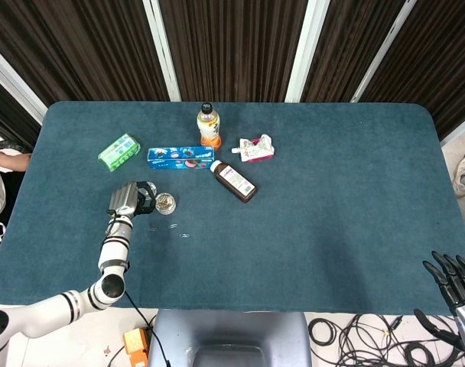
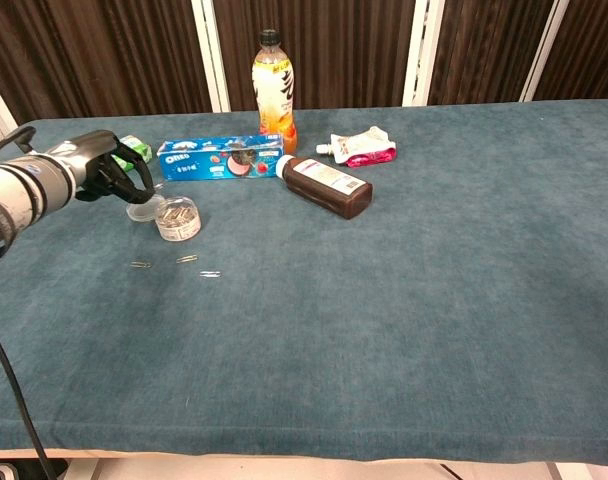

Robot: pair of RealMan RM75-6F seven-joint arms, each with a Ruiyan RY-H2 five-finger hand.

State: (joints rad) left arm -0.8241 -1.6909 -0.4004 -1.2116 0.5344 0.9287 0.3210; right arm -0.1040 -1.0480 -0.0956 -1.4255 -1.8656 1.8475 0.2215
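Observation:
My left hand [image 1: 130,200] [image 2: 106,176] hovers with its fingers curled in, and a small shiny paper clip shows at their tips. It sits just left of a small clear jar [image 1: 165,202] [image 2: 178,218] of paper clips and over the jar's clear lid [image 2: 141,211]. Three loose paper clips [image 1: 172,226] [image 2: 187,260] lie on the blue cloth in front of the jar. My right hand [image 1: 454,281] hangs off the table's near right corner with its fingers spread, and it holds nothing. The chest view does not show it.
Behind the jar lie a green pack [image 1: 118,151], a blue Oreo box [image 1: 180,157] [image 2: 220,158], a brown bottle on its side [image 1: 233,180] [image 2: 324,185] and a pink-white pouch [image 1: 255,149] [image 2: 359,147]. An orange drink bottle [image 1: 208,125] [image 2: 271,90] stands upright. Cables lie on the floor.

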